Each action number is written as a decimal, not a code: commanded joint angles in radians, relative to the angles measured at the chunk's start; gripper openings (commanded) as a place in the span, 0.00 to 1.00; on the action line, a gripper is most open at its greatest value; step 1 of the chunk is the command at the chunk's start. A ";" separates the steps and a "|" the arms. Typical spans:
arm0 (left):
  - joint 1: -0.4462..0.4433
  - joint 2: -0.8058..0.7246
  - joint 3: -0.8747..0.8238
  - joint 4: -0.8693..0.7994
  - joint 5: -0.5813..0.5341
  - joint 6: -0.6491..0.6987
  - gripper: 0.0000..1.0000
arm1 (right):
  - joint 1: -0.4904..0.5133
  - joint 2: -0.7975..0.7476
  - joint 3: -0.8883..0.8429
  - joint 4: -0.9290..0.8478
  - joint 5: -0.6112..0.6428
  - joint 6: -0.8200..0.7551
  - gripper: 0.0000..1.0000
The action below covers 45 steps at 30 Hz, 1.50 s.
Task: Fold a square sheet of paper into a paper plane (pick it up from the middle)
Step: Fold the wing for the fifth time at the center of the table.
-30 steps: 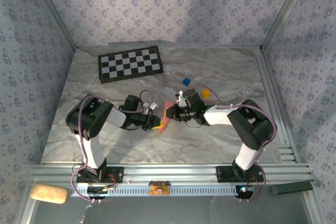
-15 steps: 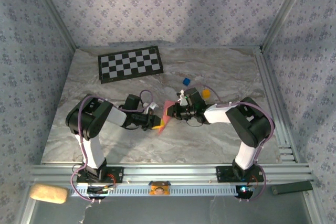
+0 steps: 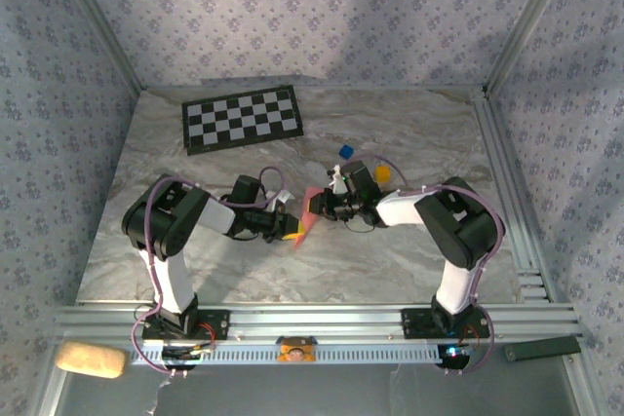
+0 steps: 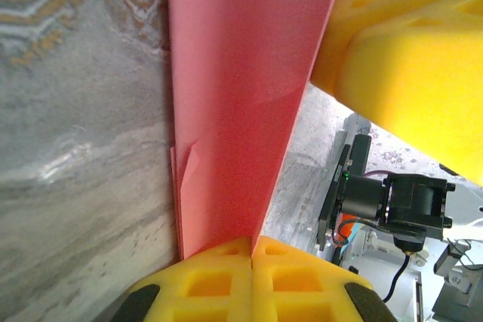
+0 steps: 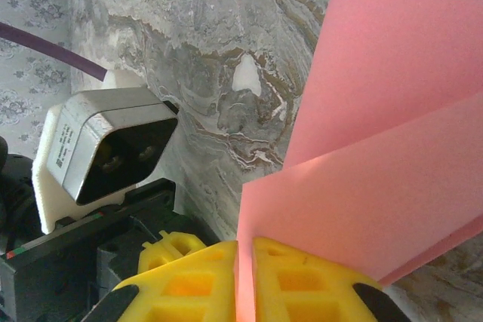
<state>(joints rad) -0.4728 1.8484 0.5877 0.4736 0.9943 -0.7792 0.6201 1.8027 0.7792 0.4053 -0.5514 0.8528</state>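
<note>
Paper [image 4: 234, 73] stayed pinched, left gripper [image 4: 251, 245] and right gripper [image 5: 245, 250] both clamped on it; right gripper edged nearer; fold looked unfinished.

Paper [image 4: 234, 96] looks matt and smooth, creased crisp; pads [image 4: 215, 286] are smooth yellow mouldings with cut-outs; table [image 5: 189, 50] shows a polished marble-look sheen; rail [image 3: 322, 318] is brushed metal.

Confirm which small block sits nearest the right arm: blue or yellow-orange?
The yellow-orange block. It sits right beside the right arm near its wrist, while the blue block lies farther back, toward the checkerboard.
</note>
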 commanded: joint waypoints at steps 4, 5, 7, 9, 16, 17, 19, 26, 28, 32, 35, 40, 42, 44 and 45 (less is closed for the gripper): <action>0.018 0.055 -0.034 -0.108 -0.105 0.005 0.00 | -0.008 0.036 0.034 0.019 -0.025 0.008 0.14; 0.020 0.054 -0.035 -0.110 -0.107 0.006 0.00 | -0.008 0.039 0.034 0.022 -0.023 0.009 0.14; 0.021 0.054 -0.035 -0.117 -0.110 0.006 0.00 | -0.008 0.044 0.034 0.027 -0.023 0.011 0.14; 0.022 0.054 -0.035 -0.123 -0.114 0.007 0.00 | -0.009 0.050 0.037 0.029 -0.024 0.013 0.14; 0.026 0.051 -0.032 -0.166 -0.141 0.017 0.00 | -0.008 0.077 0.046 0.039 -0.021 0.027 0.14; 0.027 0.051 -0.032 -0.174 -0.145 0.018 0.00 | -0.008 0.081 0.048 0.041 -0.021 0.028 0.14; 0.028 0.051 -0.030 -0.185 -0.152 0.019 0.00 | -0.010 0.089 0.049 0.041 -0.017 0.031 0.14; 0.031 0.056 -0.022 -0.222 -0.170 0.025 0.00 | -0.010 0.125 0.052 0.014 -0.001 0.047 0.14; 0.031 0.055 -0.018 -0.240 -0.178 0.030 0.00 | -0.010 0.134 0.054 -0.009 0.008 0.052 0.14; 0.031 0.037 -0.012 -0.270 -0.187 0.046 0.09 | -0.011 0.142 0.049 -0.043 0.027 0.061 0.14; 0.029 0.009 -0.009 -0.304 -0.186 0.062 0.14 | -0.011 0.137 0.038 -0.052 0.043 0.064 0.14; 0.004 -0.028 0.021 -0.383 -0.152 0.106 0.15 | -0.011 0.128 0.033 -0.059 0.049 0.062 0.14; -0.006 -0.035 0.036 -0.414 -0.140 0.125 0.10 | -0.011 0.126 0.036 -0.067 0.051 0.059 0.14; -0.011 -0.044 0.045 -0.453 -0.159 0.139 0.08 | -0.010 0.124 0.040 -0.075 0.053 0.056 0.14; -0.012 -0.050 0.049 -0.477 -0.170 0.149 0.08 | -0.010 0.124 0.043 -0.080 0.056 0.055 0.14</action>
<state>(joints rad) -0.4831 1.8030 0.6548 0.2165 0.9287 -0.6701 0.6155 1.9038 0.8238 0.4297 -0.5617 0.9089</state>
